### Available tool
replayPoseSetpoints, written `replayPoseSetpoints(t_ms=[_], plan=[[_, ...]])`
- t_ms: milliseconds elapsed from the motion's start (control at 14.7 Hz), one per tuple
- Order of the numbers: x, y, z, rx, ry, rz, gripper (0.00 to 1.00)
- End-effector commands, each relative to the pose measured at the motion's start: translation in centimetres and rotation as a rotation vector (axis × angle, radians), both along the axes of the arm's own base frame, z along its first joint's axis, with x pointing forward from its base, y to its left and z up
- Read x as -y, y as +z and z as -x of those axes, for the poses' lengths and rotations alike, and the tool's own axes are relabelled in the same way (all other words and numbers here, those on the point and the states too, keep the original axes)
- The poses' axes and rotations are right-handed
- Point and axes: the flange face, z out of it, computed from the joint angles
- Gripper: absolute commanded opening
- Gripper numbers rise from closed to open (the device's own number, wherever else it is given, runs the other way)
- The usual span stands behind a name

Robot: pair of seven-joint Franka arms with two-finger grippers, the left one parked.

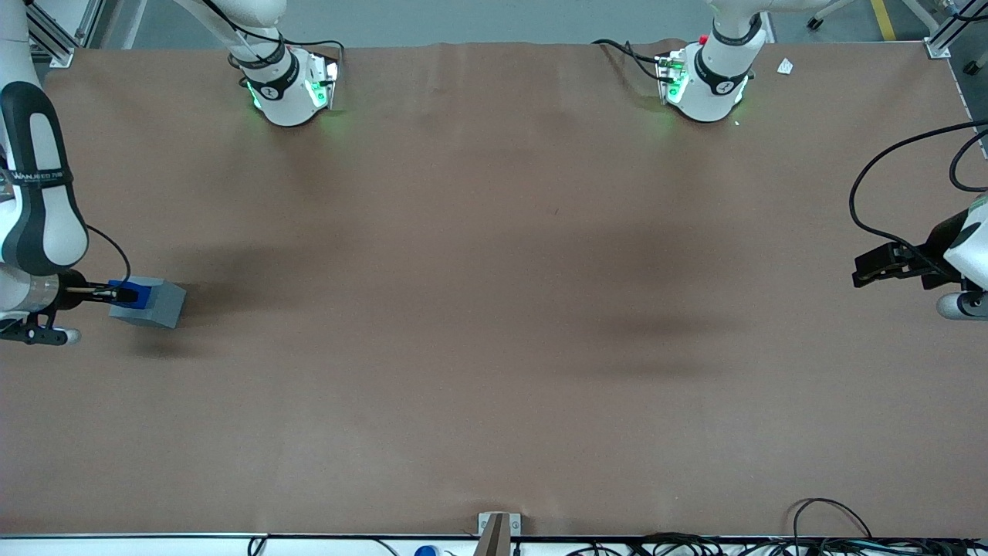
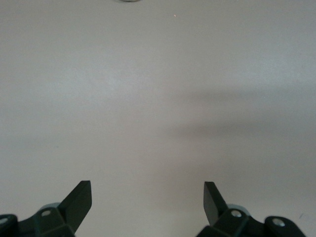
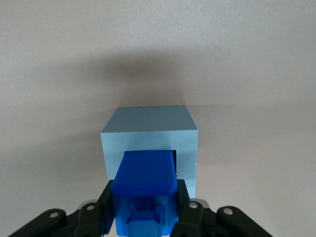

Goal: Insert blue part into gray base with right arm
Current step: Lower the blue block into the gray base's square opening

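Now pincer (image 3: pixel 144 207) gripping blue part (image 3: pixel 145 180) (socketed), gray base (image 3: pixel 148 126)

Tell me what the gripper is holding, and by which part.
The gripper holds the blue part, its fingers pressing the two side faces near the stubbed end. The part's other end sits at the socket of the gray base.

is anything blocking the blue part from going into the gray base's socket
Nothing visible does. The hand is shut on the blue part, which sits right at the square socket in the gray base, its leading end apparently already in the opening. Only bare table surrounds the base.
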Motion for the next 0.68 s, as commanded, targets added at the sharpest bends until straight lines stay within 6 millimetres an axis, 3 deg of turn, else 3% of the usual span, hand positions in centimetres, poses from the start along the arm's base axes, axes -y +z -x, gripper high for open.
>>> replayPoseSetpoints(t_ms=[0,68,204,612], plan=[[-0.2,-1.1,-0.4,0.004,-0.018,-0.019,0.31],[-0.2,-1.3,-0.5,0.006,-0.018,-0.019,0.49],[-0.1,-1.8,-0.4,-0.001,-0.022,-0.022,1.00],[-0.6,-0.8,-0.4,-0.005,-0.010,-0.025,1.00]])
